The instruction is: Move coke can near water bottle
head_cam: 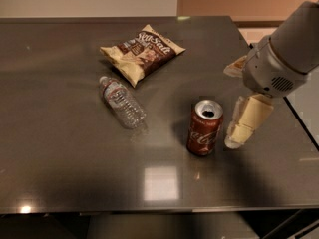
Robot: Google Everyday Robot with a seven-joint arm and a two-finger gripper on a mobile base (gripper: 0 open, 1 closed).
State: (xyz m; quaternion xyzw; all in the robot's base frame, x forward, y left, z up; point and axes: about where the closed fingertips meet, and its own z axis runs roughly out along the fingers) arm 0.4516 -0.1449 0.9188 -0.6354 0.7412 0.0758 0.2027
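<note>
The coke can stands upright just left of my gripper. The water bottle lies farther left. My gripper is wide open.

Pale grey rounded arm — vented wrist, cream blocky jaws at right.

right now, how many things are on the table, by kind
cans: 1, the coke can
bottles: 1, the water bottle
bags: 1, the chip bag
total: 3
the gripper is just right of the coke can, not counted
</note>
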